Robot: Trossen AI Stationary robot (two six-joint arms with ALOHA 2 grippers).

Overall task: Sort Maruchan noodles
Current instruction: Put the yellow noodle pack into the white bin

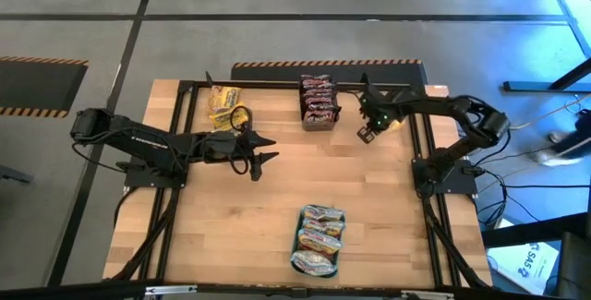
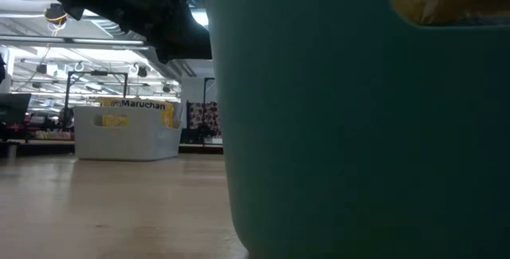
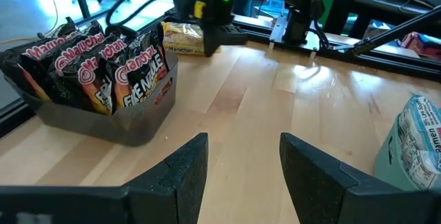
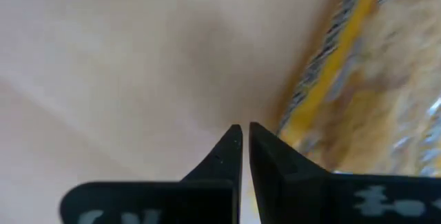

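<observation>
Sorting looks nearly finished. The dark packets stand on edge in a grey tub at the far middle of the desk, the yellow packets fill a tub at the far left, and the pale packets lie stacked in the teal tray at the near edge. 1 yellow packet is left loose at the far right, just beside the closed, empty right hand; its long axis cannot be judged from here. The left hand hovers mid-desk, parted and empty.
</observation>
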